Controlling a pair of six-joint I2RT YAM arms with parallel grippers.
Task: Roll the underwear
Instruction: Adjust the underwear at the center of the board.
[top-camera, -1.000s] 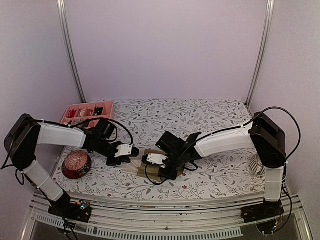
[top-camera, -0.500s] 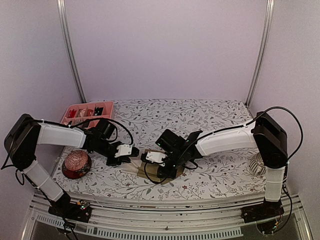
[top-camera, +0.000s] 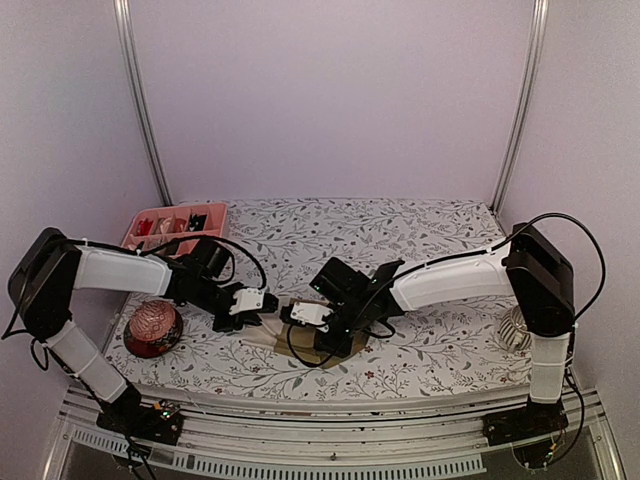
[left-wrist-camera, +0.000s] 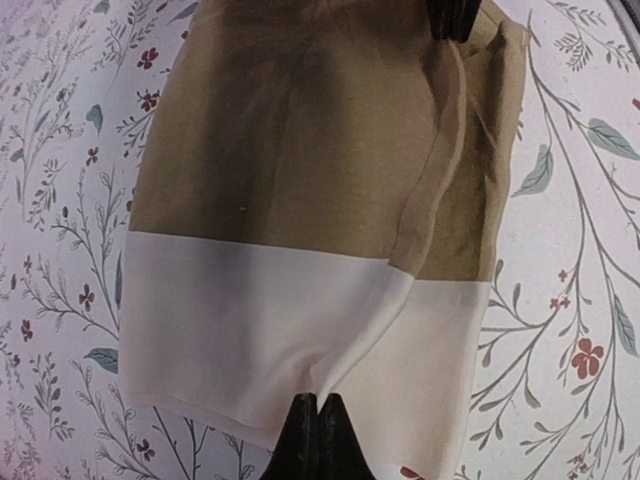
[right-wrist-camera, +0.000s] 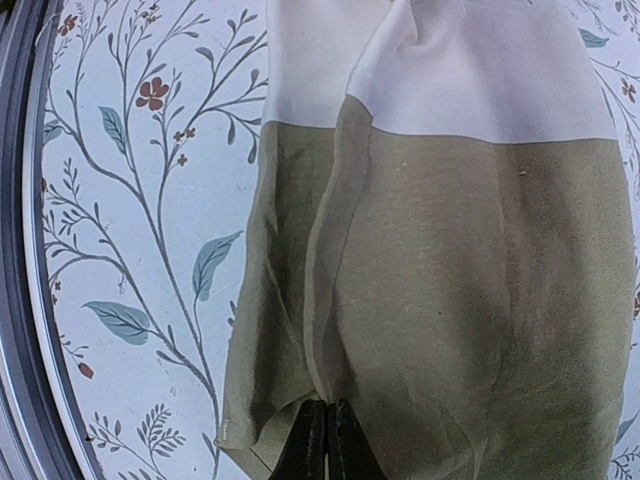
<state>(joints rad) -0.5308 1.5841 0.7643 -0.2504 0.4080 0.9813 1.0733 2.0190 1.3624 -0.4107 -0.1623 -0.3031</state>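
Note:
The tan-beige underwear (left-wrist-camera: 300, 180) lies flat on the floral table cover between my two grippers, its side folded in lengthwise. Its pale band (left-wrist-camera: 250, 310) points toward the left arm. My left gripper (left-wrist-camera: 317, 420) is shut on the edge of that band, and the cloth puckers at the fingertips. At the opposite end my right gripper (right-wrist-camera: 327, 425) is shut on the tan hem (right-wrist-camera: 300, 400), where the folded layers meet. In the top view the underwear (top-camera: 268, 337) shows only partly beneath both wrists.
A pink compartment tray (top-camera: 175, 225) with small items stands at the back left. A dark red bowl (top-camera: 152, 328) sits beside the left arm. Something white and coiled (top-camera: 514, 330) lies at the right edge. The table's metal front rail (right-wrist-camera: 12, 300) runs close to the hem.
The right wrist has shifted a little to the left along the cloth and now pinches the hem. The left arm has stayed put, still holding the band.

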